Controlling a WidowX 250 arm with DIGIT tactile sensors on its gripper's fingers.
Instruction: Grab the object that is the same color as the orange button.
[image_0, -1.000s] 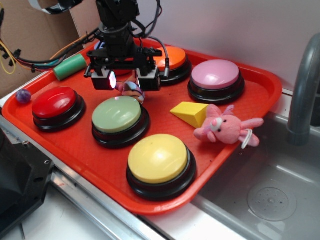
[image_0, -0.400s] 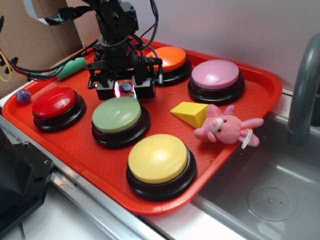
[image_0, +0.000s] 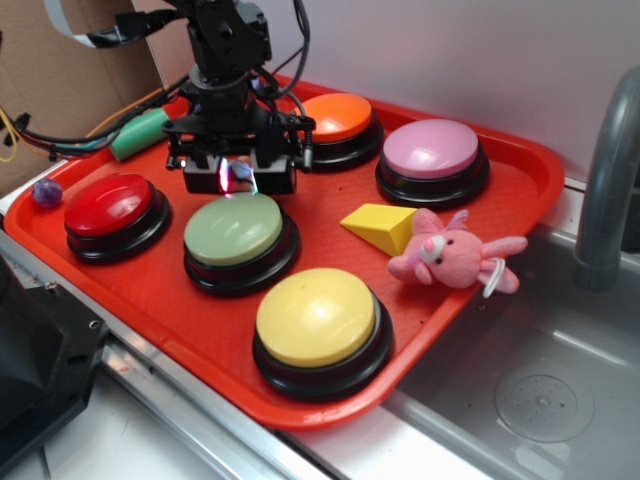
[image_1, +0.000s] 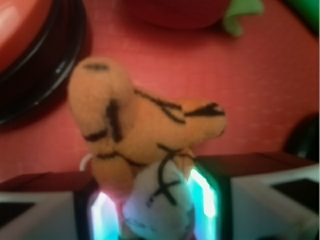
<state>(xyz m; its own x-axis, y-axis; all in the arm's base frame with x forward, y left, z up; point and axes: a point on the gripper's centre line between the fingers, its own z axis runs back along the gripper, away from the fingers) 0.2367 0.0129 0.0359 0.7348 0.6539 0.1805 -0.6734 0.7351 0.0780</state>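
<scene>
**Gripper closed around the tiger behind the green button**

The red tray (image_0: 140, 290) lay tilted across the counter beside a sink (image_0: 540, 390), whose grey faucet (image_0: 605, 190) rose at the right edge. Five buttons sat on the tray: the yellow button (image_0: 317, 318) nearest, the green button (image_0: 233, 229) left of centre, the red button (image_0: 108, 204) at the left, the pink button (image_0: 431, 148) at the far right, and the orange button (image_0: 337, 116) at the far side.

The arm (image_0: 228, 50) reached down between the orange and green buttons. The gripper (image_0: 238, 172) stood low over the tray, its jaws drawn in on the tiger (image_1: 137, 135). In the wrist view the toy's white lower part sat squeezed between the two lit pads (image_1: 202, 192), while its orange striped body stuck out beyond them over the tray floor. In the exterior view only a sliver of the toy showed between the jaws.

A pink bunny (image_0: 450, 255) lay at the right, touching a yellow wedge (image_0: 385, 225). A green cylinder (image_0: 140, 133) rested on the far left rim, and a small purple ball (image_0: 46, 192) sat at the left corner.
</scene>
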